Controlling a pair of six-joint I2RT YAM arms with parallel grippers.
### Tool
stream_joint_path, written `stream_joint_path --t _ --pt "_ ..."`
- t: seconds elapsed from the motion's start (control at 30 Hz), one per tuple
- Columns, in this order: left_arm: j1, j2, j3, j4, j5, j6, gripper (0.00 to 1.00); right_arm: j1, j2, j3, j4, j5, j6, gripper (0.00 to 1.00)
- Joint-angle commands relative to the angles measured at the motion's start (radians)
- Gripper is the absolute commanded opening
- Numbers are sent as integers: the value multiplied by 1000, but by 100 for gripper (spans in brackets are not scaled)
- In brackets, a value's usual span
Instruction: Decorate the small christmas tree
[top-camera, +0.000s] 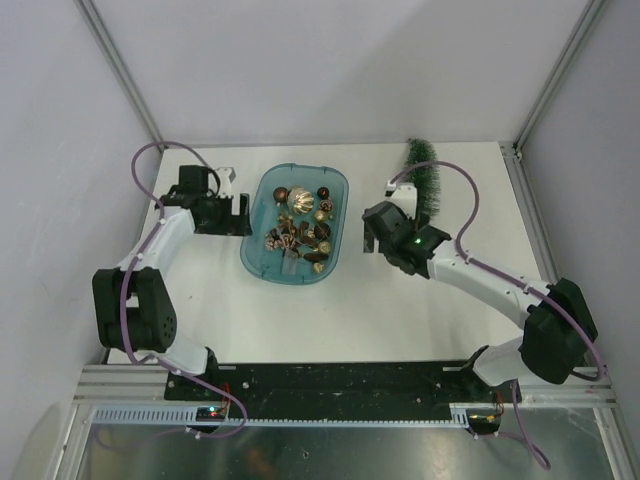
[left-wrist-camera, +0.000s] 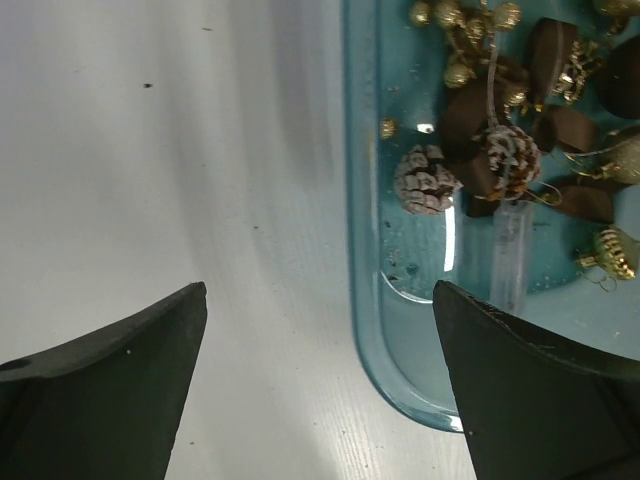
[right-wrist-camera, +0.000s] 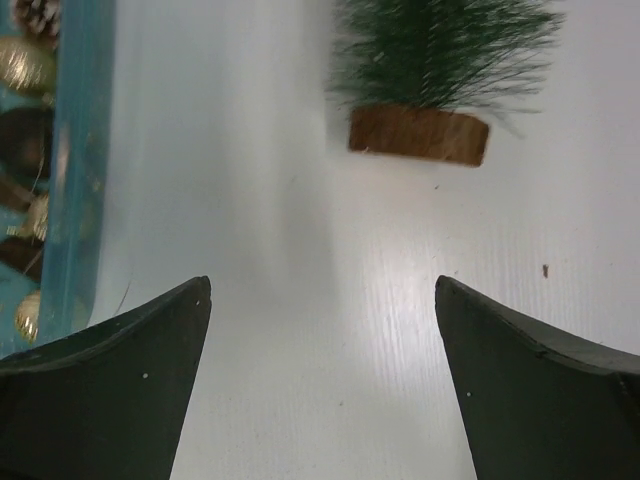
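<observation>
The small christmas tree (top-camera: 425, 180), dark green with a brown base (right-wrist-camera: 418, 135), is at the back right of the table, its base end towards my right gripper (top-camera: 372, 232). That gripper (right-wrist-camera: 322, 282) hangs open over bare table just short of the base, with nothing between its fingers. A teal tray (top-camera: 338, 185) in the middle holds gold and brown ornaments and pinecones (left-wrist-camera: 425, 180). My left gripper (top-camera: 238, 213) is open at the tray's left side. In the left wrist view the left gripper (left-wrist-camera: 320, 290) straddles the tray's rim (left-wrist-camera: 362, 300) near a corner and holds nothing.
White enclosure walls with metal corner posts (top-camera: 125, 75) close in the table at the back and both sides. Bare tabletop (top-camera: 370, 310) lies between the tray and the arm bases. A frosted pinecone (left-wrist-camera: 512, 158) and a gold ornament (left-wrist-camera: 612, 252) lie deeper in the tray.
</observation>
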Motion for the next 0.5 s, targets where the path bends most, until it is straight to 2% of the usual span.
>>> stream_joint_path --t 0.0,0.17,0.3,0.47 --pt "-26 -17 38 3 58 -4 100 -147 -35 37 102 10 -49 98" --pt "-27 -79 6 -8 63 22 100 -338 13 36 213 -21 -99 95" --pt "-27 -135 -26 -33 50 45 100 -405 79 36 315 0 -149 95" --pt "-27 -162 -45 -59 38 64 100 -478 114 36 454 -67 -180 94"
